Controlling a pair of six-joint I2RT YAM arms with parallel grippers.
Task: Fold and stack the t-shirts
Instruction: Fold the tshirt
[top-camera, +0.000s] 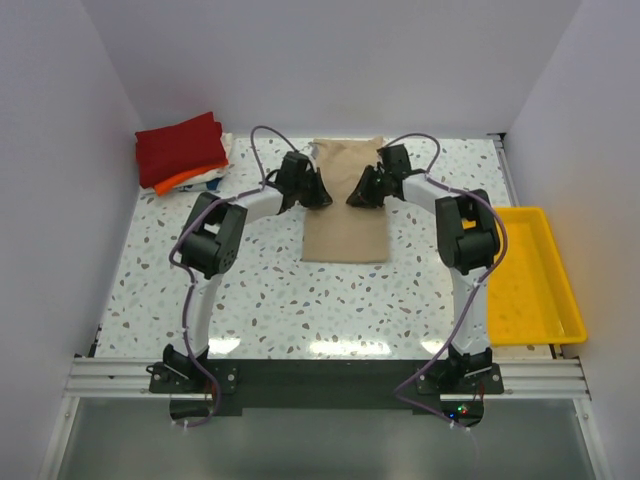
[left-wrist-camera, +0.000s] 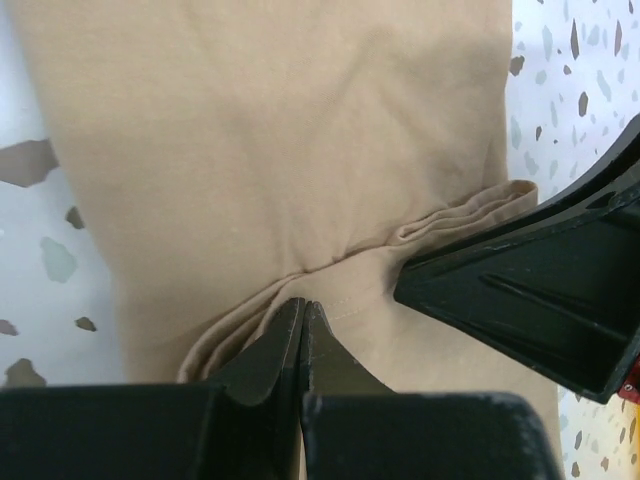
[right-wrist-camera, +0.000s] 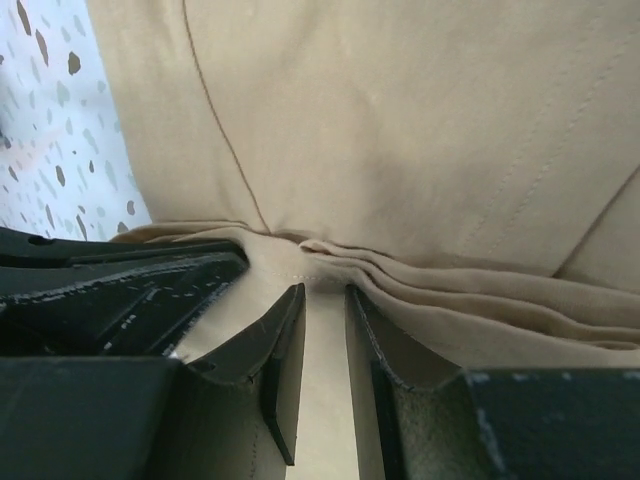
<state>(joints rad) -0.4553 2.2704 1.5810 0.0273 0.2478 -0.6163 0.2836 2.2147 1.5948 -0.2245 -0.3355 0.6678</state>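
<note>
Top external view: a plain tan cloth t-shirt (top-camera: 345, 238) lies beneath both pincers. My left pincer (left-wrist-camera: 303, 305) is pinched tight on its fold; the right pincer (right-wrist-camera: 325, 295), part-open, straddles it. Mid-fold, I judge: clamp right next, then lift together.

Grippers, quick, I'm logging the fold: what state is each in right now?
Left gripper: closed, pinching a fold of the tan t-shirt.
Right gripper: slightly open at the shirt's fold; grip cannot be told.
</note>
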